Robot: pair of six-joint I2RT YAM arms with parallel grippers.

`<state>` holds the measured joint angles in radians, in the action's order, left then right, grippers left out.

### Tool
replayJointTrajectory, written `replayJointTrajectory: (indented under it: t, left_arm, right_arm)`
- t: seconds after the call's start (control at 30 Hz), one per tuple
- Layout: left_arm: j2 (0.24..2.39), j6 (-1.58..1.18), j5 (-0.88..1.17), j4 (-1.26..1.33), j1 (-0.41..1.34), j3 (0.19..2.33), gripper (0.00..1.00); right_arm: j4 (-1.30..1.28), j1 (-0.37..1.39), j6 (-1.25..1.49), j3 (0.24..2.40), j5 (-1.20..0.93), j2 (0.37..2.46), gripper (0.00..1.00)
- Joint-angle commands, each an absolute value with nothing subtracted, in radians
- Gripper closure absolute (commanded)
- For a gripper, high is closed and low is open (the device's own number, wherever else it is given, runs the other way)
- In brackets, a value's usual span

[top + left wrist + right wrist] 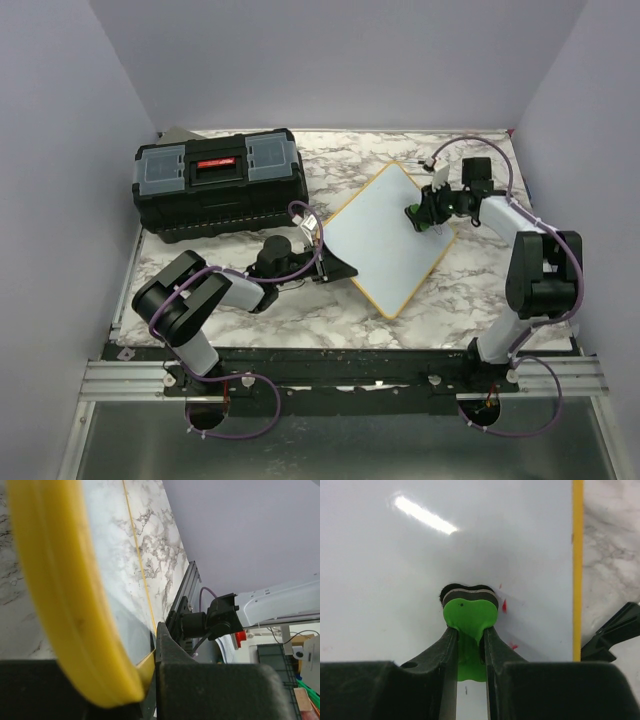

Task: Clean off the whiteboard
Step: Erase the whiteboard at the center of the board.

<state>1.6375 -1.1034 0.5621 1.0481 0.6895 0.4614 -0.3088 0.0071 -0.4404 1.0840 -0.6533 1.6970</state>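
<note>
**Eraser on the board, corner pinched**

The whiteboard [385, 240] is held up at a tilt over the marble surface [300, 310], right of centre, turned so that its corners point like a diamond. Its yellow frame [60, 605] runs round a white face that is almost wholly blank.

The left hand [338, 268] reaches in low from the left and is pressed together on the board's near-left corner. In the left wrist view the rounded yellow rim sits between its two dark fingers.

The right hand [418, 215] comes in from the right and pinches a green eraser [469, 615] between its narrow fingers [445, 655]. The eraser's dark felt edge is down against the white face, near the board's right edge. A few small red specks [504, 606] lie on the board just beside the eraser, on its right.

A black toolbox [220, 180] with grey lid compartments and a red latch stands at the back left of the surface, apart from the board.
</note>
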Motion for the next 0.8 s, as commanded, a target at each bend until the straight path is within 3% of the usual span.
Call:
replayJointTrajectory:
  t: [0.0, 0.17, 0.43, 0.77]
  left_arm:
    - [1.605, -1.044, 0.685, 1.183, 0.714, 0.475, 1.0]
    - [1.607, -1.042, 0.688, 1.188, 0.714, 0.476, 1.0]
    - [1.629, -1.055, 0.694, 1.217, 0.713, 0.487, 1.0]
    - [1.624, -1.054, 0.688, 1.214, 0.714, 0.473, 1.0]
  right_arm:
    - [-0.233, 0.02, -0.307, 1.186, -0.538, 1.784, 0.99]
    - [-0.268, -0.042, -0.362, 1.163, -0.484, 1.81, 0.99]
    - [-0.325, -0.032, -0.48, 1.026, -0.625, 1.735, 0.99]
    - [-0.258, 0.028, -0.297, 1.195, -0.602, 1.779, 0.99]
